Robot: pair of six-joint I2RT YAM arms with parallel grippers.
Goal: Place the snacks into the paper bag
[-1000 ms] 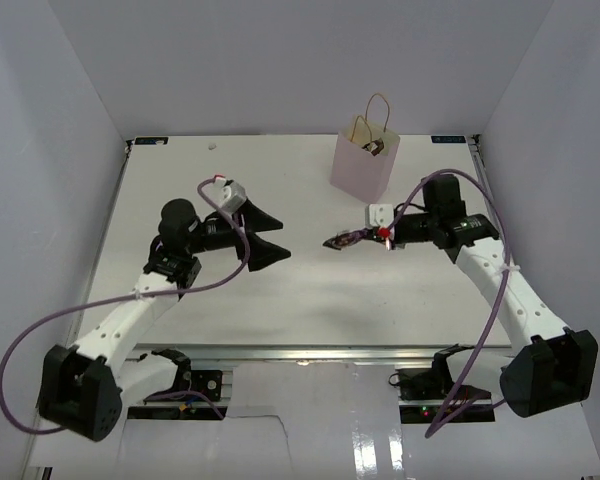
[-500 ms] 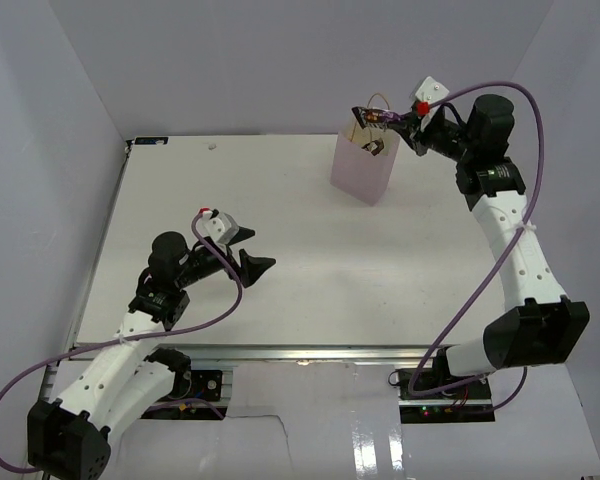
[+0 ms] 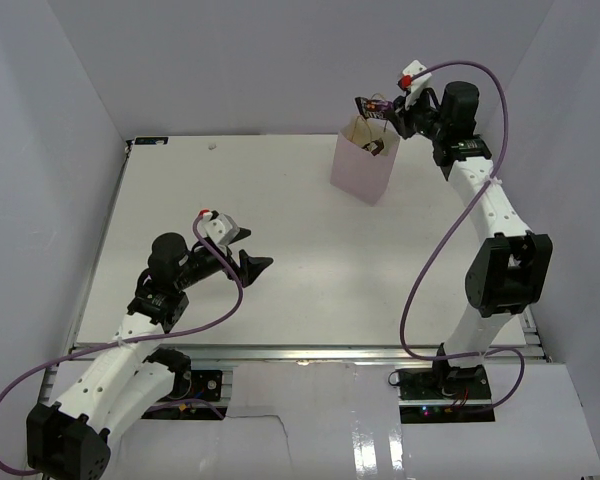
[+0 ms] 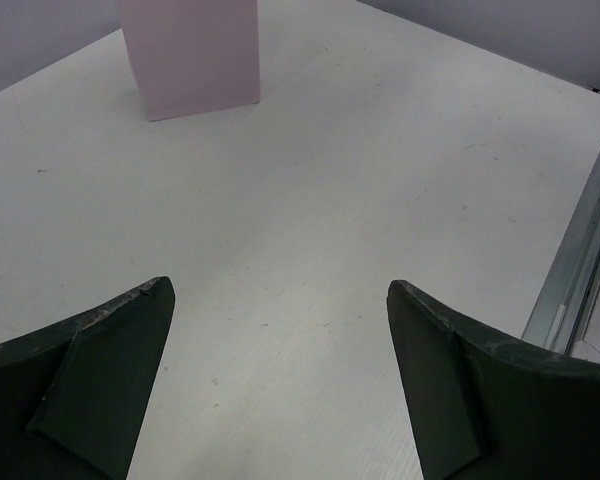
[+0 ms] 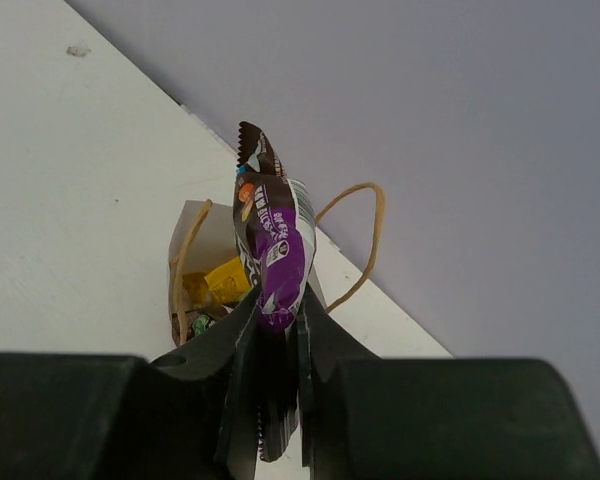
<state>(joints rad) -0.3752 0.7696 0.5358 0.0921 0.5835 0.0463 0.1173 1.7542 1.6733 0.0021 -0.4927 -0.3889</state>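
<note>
The pale pink paper bag (image 3: pixel 358 170) stands upright at the back of the table, and its side also shows in the left wrist view (image 4: pixel 190 55). My right gripper (image 3: pixel 392 115) is shut on a dark brown and purple snack bar (image 5: pixel 275 250) and holds it in the air just above the bag's open top (image 5: pixel 187 222). Inside the bag I see a yellow packet (image 5: pixel 223 280) and a bit of green wrapper (image 5: pixel 200 322). My left gripper (image 3: pixel 253 250) is open and empty, well above the bare table at the near left.
The bag's tan cord handles (image 5: pixel 365 245) loop up on both sides of the held bar. White walls close in the table on three sides. A metal rail (image 4: pixel 580 260) runs along the table's near edge.
My right gripper carried the bar across and up to above the bag, then shifted slightly left. My left arm pulled back toward the near left and now holds still.
</note>
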